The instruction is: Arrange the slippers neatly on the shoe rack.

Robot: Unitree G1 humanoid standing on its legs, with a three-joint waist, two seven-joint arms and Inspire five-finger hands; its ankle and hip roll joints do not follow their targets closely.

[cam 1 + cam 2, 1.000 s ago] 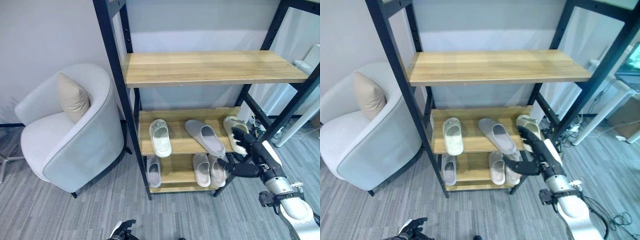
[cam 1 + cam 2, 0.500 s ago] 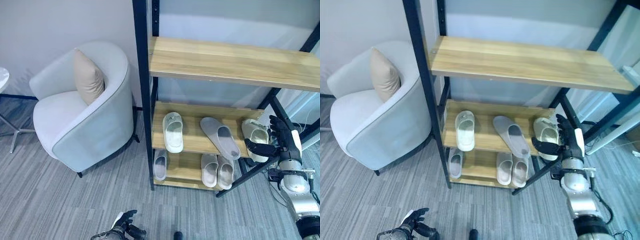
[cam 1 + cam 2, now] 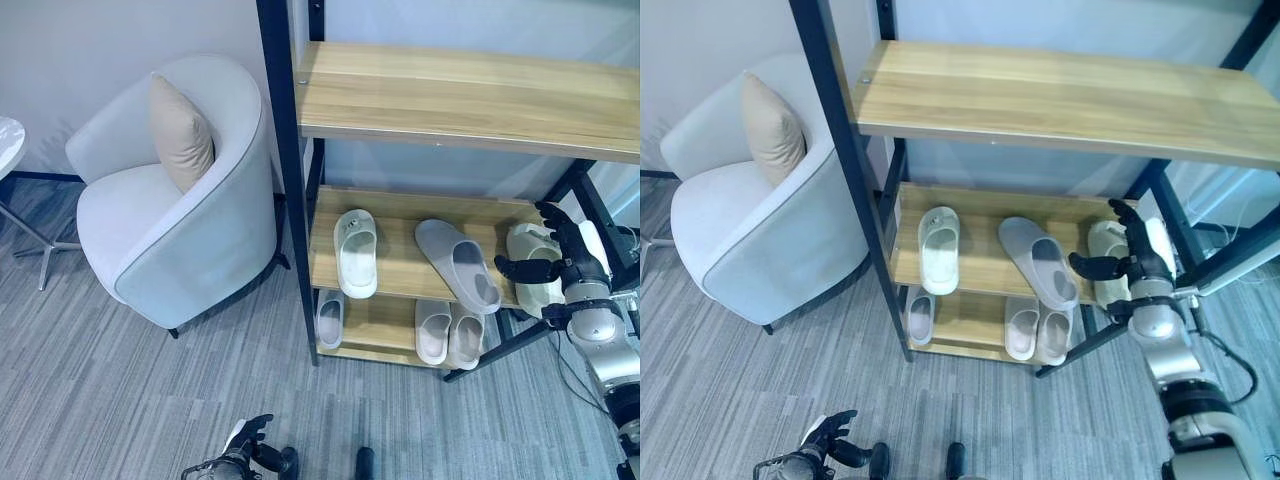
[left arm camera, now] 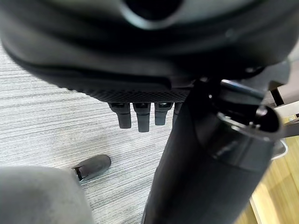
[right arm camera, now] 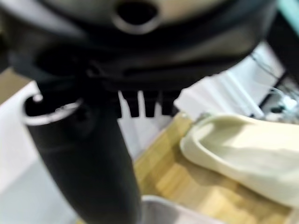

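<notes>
A tall shoe rack (image 3: pixel 290 170) with black posts and wood shelves is seen in front. The top shelf (image 3: pixel 470 95) is bare wood. Three slippers are laid on the middle shelf (image 3: pixel 395 265). A white slipper (image 3: pixel 356 252) lies at the left, pointing straight back. A grey slipper (image 3: pixel 458 264) lies in the middle, turned at a slant. A cream slipper (image 3: pixel 532 266) lies at the right end of that shelf.

The right hand (image 3: pixel 556 252) is held right at the cream slipper. Its fingers are stretched out and loose, with the thumb poking toward the grey slipper. Nothing is gripped by it. In the right wrist view the cream slipper (image 5: pixel 243 149) is seen on the wood past the fingers (image 5: pixel 140 103), with a gap between them.

On the bottom shelf (image 3: pixel 385 330) one small grey slipper (image 3: pixel 330 319) is set at the left. A pair of pale slippers (image 3: pixel 449 333) is set side by side at the right, touching each other.

The left hand (image 3: pixel 245 455) is seen low down over the grey carpet (image 3: pixel 120 400), well apart from the rack. Its fingers are relaxed and nothing is held.

A round white chair (image 3: pixel 180 225) with a tan pillow (image 3: pixel 180 132) stands just left of the rack. The edge of a small white side table (image 3: pixel 8 135) is seen at the far left.
</notes>
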